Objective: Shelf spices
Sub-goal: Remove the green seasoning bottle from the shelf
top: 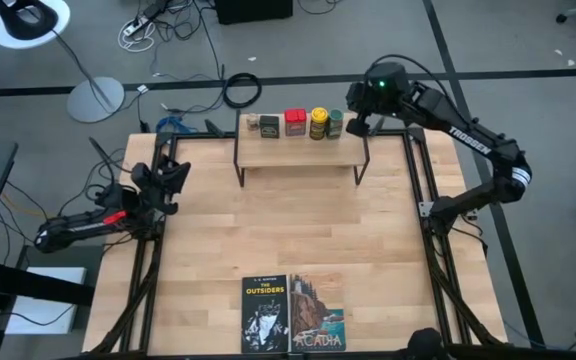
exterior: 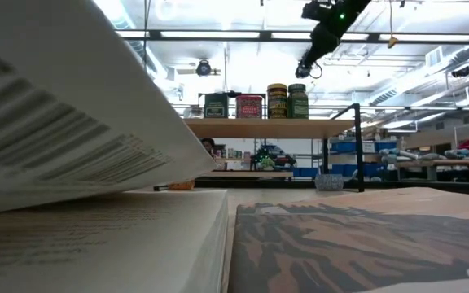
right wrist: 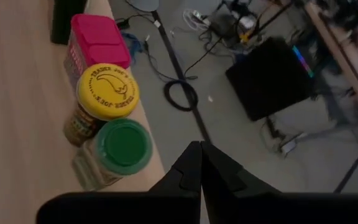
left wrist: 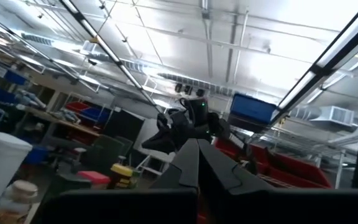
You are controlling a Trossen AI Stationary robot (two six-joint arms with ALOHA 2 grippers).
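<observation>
At the left edge of the large wooden tabletop (top: pixel 268 230) the left gripper (top: pixel 173 178) is moving, its fingers pressed together on nothing and well away from the work.

Along the far edge stands the low narrow shelf with a light wooden top board and thin black metal legs (top: pixel 298 152). On its board five spices sit in a tight row near the far rim. From left to right they are a small clear jar, a dark grey tin (top: pixel 268 123), a red square tin (top: pixel 295 122), a round jar with a yellow lid (top: pixel 318 122) and a round jar with a green lid (top: pixel 335 122). All are upright, each just beside the next, which suggests the shelving is done.

Just right of the green-lidded jar hangs the right gripper (top: pixel 354 126), raised above the board, its fingers shut and empty, likely pulled clear so as not to knock the row.

At the table's near edge lie two paperback books (top: pixel 293 313), side by side.
</observation>
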